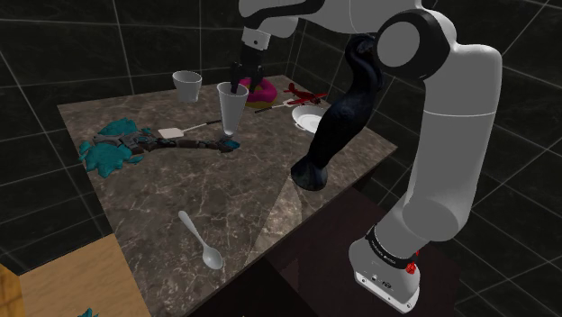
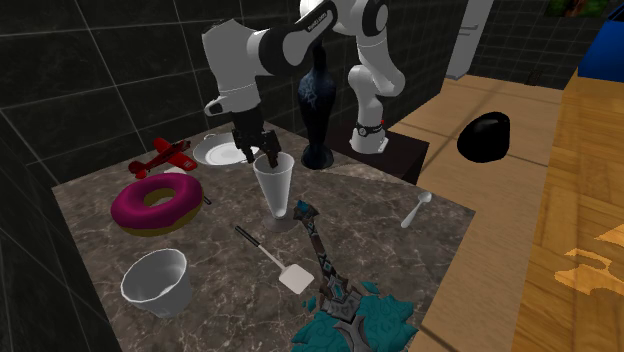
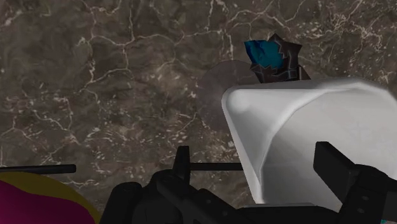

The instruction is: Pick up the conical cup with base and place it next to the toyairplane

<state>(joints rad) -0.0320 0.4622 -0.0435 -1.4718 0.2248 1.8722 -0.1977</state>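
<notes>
In the shoulder view the cup hides much of the pink donut; the black vase covers part of the white plate.

Work surface: dark brown marble, pale veining. Conical cup: translucent greyish white; gripper: all black. In the second exterior view, clockwise about the cup: vase at one o'clock, blue-black with faint pale marbling; axe-like piece at five o'clock, dark grey with teal accents; spatula at six o'clock, white blade, black handle; wide cup at seven o'clock, white; doughnut at nine o'clock, magenta over yellow; toy airplane at ten o'clock, red; plate at eleven o'clock, white. Walls: black tiles, grey joints.
</notes>
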